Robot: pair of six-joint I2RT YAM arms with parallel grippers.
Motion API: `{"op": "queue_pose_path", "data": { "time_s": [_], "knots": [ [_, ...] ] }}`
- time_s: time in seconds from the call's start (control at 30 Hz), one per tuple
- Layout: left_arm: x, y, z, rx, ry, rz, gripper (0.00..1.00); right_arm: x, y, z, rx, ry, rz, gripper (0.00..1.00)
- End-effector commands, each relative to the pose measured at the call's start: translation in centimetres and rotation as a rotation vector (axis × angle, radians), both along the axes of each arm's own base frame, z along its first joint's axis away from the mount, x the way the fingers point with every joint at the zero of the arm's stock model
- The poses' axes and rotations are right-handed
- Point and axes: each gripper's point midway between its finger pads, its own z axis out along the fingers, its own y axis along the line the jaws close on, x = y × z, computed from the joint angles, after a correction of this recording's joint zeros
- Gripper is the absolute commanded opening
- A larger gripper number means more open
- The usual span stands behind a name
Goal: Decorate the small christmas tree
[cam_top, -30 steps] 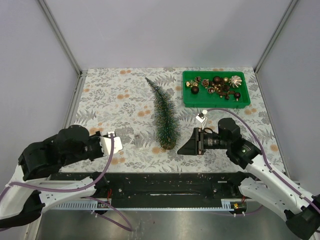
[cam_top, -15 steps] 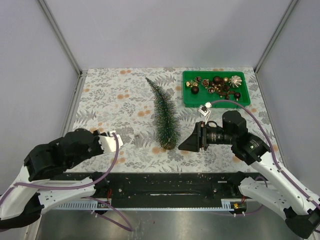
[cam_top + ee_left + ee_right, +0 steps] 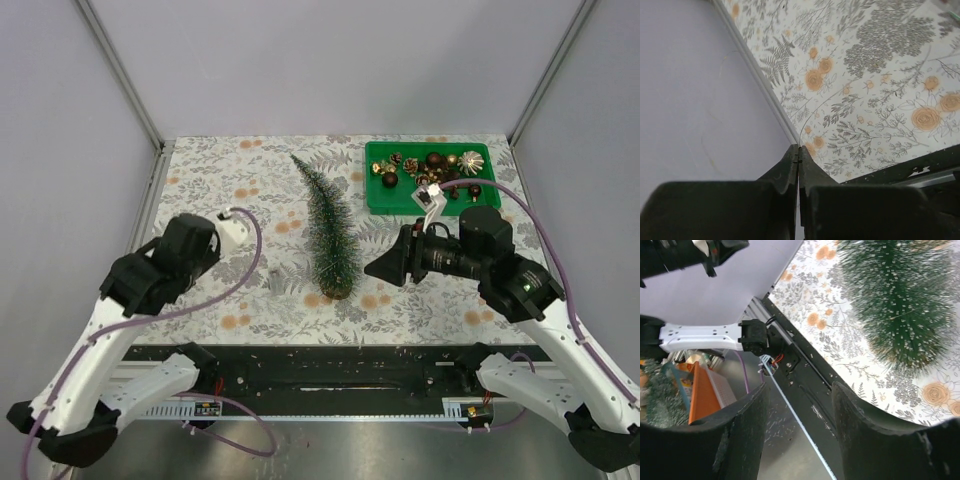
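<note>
Hovering beside the wide end of the small christmas tree (image 3: 328,235), by the near edge of the table (image 3: 210,190), the right gripper (image 3: 372,270) stands open, the left gripper (image 3: 798,151) closed, both empty.

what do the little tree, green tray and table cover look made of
The small christmas tree: likely synthetic bristles, dark green with pale frosted tips, bottle-brush look. The green tray: probably plastic, uniform bright colour, smooth rim. The table cover: matte floral-printed sheet; cloth or paper, cannot tell.
</note>
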Motion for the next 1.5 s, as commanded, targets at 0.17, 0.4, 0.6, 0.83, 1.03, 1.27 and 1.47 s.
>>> {"op": "queue_pose_path", "data": {
  "time_s": [0.17, 0.4, 0.6, 0.83, 1.03, 1.27, 1.47],
  "knots": [
    [6.0, -0.8, 0.0, -0.292, 0.067, 0.276, 0.0, 4.3, 0.0, 1.0, -0.007, -0.096, -0.152, 0.6],
    [11.0, -2.7, 0.9, -0.386, 0.096, 0.442, 0.0, 6.5, -1.2, 3.7, 0.022, -0.183, -0.26, 0.61],
    [15.4, -5.6, 2.2, -0.46, 0.145, 0.468, 0.0, 8.0, -3.3, 5.6, 0.033, -0.234, -0.326, 0.62],
    [18.5, -9.6, 1.7, -0.472, 0.164, 0.433, 0.0, 13.2, -7.2, 6.5, 0.146, -0.196, -0.462, 0.61],
    [20.1, -13.5, 1.7, -0.472, 0.145, 0.355, 0.0, 19.5, -7.1, 5.6, 0.3, -0.115, -0.424, 0.56],
    [22.4, -16.5, 2.5, -0.553, 0.138, 0.325, 0.0, 24.8, -5.2, 4.2, 0.367, -0.098, -0.364, 0.55],
    [23.1, -19.6, 2.4, -0.595, 0.157, 0.271, 0.0, 23.7, 1.2, 3.9, 0.314, -0.108, -0.176, 0.54]
  ]
}}
